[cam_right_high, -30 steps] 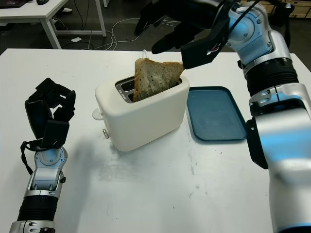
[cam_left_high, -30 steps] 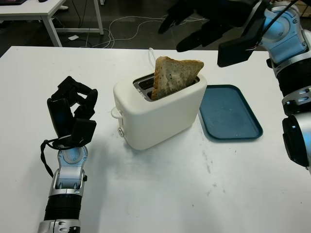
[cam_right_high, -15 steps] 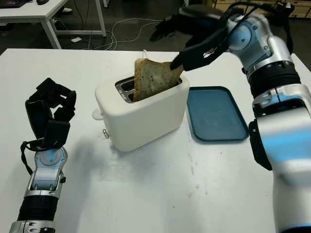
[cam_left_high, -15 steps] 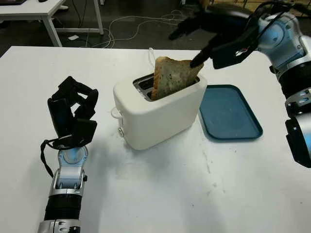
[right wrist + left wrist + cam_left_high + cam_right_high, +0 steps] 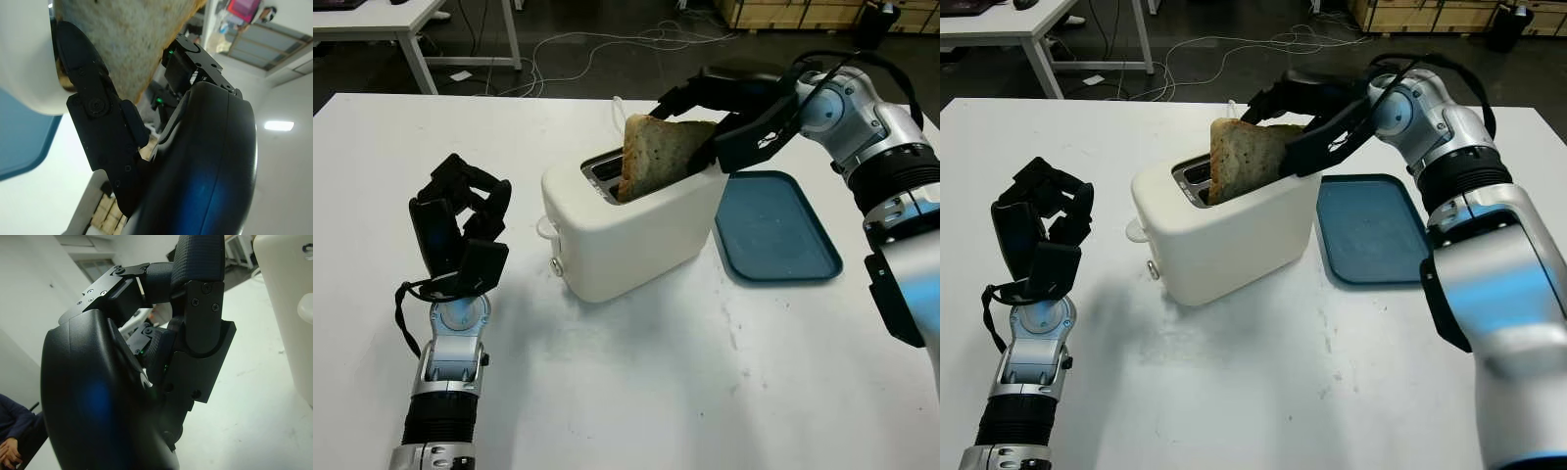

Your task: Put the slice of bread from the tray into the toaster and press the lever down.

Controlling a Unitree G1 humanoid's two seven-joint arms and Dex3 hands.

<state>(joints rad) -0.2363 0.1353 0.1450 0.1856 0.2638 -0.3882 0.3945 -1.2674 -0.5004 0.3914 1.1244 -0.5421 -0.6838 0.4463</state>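
Note:
A slice of bread (image 5: 658, 157) stands tilted in the slot of the white toaster (image 5: 626, 235), most of it sticking out. My right hand (image 5: 693, 129) reaches in from the right and is closing around the slice's upper right corner, fingers over its top edge and one finger against its face (image 5: 90, 105). The toaster's lever (image 5: 545, 227) is up on its left end. The blue tray (image 5: 778, 235) lies bare to the right of the toaster. My left hand (image 5: 460, 230) is held upright left of the toaster, curled and holding nothing.
The white table (image 5: 636, 392) extends in front of the toaster. Beyond its far edge are floor cables (image 5: 578, 44) and another table's legs (image 5: 416, 54). A person's hand and sleeve (image 5: 7, 443) show in the left wrist view.
My right hand has come down from above the toaster and is closing on the top corner of the bread. The left hand has not moved.

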